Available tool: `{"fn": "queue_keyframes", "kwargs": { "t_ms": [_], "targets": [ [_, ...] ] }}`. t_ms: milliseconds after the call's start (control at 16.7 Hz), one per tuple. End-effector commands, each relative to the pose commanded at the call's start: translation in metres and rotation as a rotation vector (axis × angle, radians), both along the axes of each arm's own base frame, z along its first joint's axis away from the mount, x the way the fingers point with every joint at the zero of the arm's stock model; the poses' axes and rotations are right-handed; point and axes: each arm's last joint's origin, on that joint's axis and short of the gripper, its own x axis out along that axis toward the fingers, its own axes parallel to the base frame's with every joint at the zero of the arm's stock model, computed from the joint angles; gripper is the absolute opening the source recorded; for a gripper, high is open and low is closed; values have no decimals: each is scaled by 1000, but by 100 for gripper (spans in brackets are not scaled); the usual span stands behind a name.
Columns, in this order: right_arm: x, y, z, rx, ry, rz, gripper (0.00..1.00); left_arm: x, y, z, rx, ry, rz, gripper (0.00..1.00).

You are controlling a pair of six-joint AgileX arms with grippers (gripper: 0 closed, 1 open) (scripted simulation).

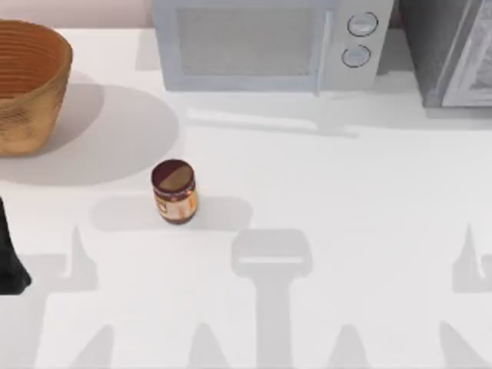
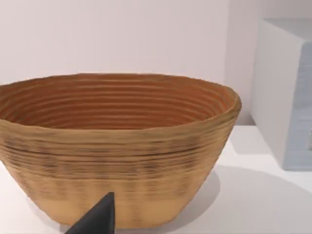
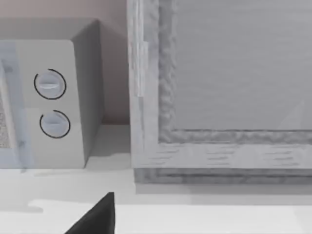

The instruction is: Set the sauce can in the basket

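The sauce can [image 1: 174, 192] stands upright on the white table, left of centre, with a dark maroon top and an orange-yellow label. The basket [image 1: 27, 84], golden-brown wicker with a ribbed inside, sits at the far left corner, well apart from the can. A dark piece of my left arm [image 1: 9, 257] shows at the table's left edge, nearer the front than the can and to its left. In the left wrist view the basket [image 2: 117, 146] looms close ahead, with a dark tip of my left gripper [image 2: 97, 220] low in front of it. The right wrist view shows a dark tip of my right gripper [image 3: 97, 217], far from the can.
A pale microwave [image 1: 261, 42] with two round knobs stands along the back, its side also seen past the basket [image 2: 287, 97]. A grey framed appliance [image 1: 453, 54] stands at the back right, close before the right wrist camera [image 3: 224, 83]. Bare table [image 1: 346, 192] lies right of the can.
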Motion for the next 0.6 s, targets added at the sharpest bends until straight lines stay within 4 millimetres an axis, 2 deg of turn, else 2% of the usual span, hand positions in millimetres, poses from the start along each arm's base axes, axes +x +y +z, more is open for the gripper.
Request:
{"fn": "queue_keyframes", "kwargs": {
  "t_ms": [240, 420, 600],
  "targets": [
    [0, 0, 0, 0, 0, 0, 100, 1, -1, 3, 20, 18, -18, 100],
    [0, 0, 0, 0, 0, 0, 100, 5, -3, 14, 98, 89, -80, 100],
    [0, 0, 0, 0, 0, 0, 100, 17, -5, 30, 214, 205, -189, 100]
  ]
}}
